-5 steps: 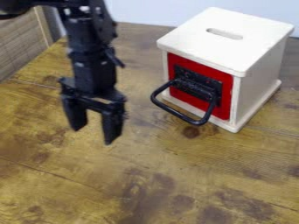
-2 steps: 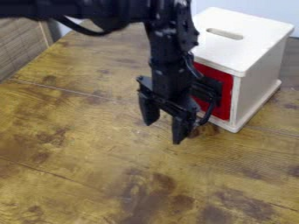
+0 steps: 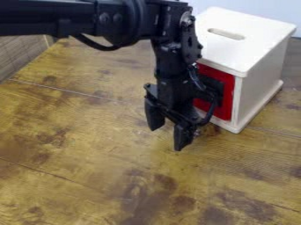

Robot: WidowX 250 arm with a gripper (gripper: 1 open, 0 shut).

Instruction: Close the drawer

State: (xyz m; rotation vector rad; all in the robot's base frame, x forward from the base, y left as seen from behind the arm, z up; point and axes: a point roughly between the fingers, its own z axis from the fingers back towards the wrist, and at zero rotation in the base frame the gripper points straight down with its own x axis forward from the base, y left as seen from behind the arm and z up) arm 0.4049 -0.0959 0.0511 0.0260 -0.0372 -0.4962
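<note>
Wood-grained table (image 3: 83, 149), pale wall (image 3: 276, 10) behind its far edge; cream box (image 3: 247, 44) near the far right corner, red drawer (image 3: 221, 88) in its front, partly hidden by the gripper (image 3: 167, 130), fingers spread, nothing between them

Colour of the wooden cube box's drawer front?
Red, showing best in the camera view.

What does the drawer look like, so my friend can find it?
Find the cream box with a slot in its top, on the brown wooden table. The drawer is in its front, partly behind the robot's black hand. It's the only bright red thing.
</note>
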